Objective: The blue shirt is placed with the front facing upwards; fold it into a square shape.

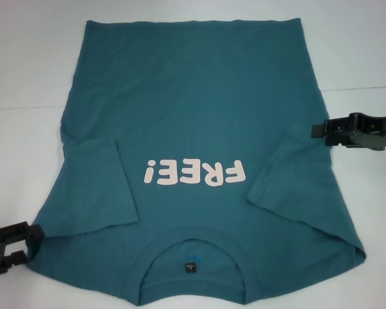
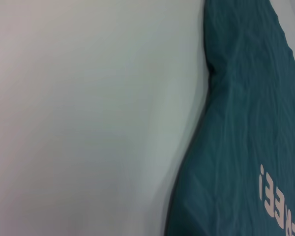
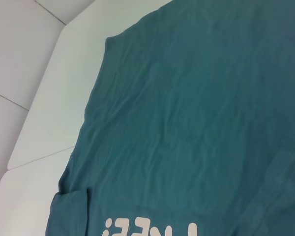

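Blue shirt (image 1: 199, 129) lies flat between left end effector (image 1: 32, 239) and right end effector (image 1: 318, 131); grips unclear.

shirt (image 1: 199, 129) on table (image 1: 26, 77) (collar nearest robot)

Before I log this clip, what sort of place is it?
Probably a lab or test bench: a plain white table holding only a blue shirt, with the left gripper and right gripper at its sides.

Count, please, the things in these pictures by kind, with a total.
Teal-blue short-sleeved cotton T-shirt with pale "FREE!" lettering: 1
Black robot grippers: 2 (left gripper, right gripper)
White table: 1
Total: 4
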Robot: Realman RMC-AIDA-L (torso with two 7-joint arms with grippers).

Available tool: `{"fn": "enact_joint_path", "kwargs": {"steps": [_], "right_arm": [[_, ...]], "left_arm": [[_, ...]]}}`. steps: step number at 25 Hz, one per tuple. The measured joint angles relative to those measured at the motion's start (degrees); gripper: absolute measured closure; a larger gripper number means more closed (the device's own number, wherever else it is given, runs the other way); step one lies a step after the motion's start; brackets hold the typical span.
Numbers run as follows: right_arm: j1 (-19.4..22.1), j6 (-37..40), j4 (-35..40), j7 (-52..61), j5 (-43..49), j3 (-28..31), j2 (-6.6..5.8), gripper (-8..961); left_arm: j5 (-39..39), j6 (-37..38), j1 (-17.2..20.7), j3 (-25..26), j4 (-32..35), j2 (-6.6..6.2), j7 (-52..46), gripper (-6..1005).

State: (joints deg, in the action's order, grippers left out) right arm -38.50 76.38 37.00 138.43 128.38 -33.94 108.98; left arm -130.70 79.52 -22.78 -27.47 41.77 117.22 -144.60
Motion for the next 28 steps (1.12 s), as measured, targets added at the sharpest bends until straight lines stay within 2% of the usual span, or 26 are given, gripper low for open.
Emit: {"fn": "enact_joint_path", "kwargs": {"steps": [15, 28], "right_arm": [[0.1, -0.7, -0.2, 0.0, -0.1, 0.0, -0.09, 445], [0.1, -0.8, -0.3, 0.0, -0.1, 0.0, 0.0, 445]], "left_arm": [[0.0, 0.8, 0.8, 3.2, 0.2, 0.02, -0.8, 233], [-1.3, -0.1, 0.3, 2.6, -0.2, 0.07, -2.0, 233]]}}
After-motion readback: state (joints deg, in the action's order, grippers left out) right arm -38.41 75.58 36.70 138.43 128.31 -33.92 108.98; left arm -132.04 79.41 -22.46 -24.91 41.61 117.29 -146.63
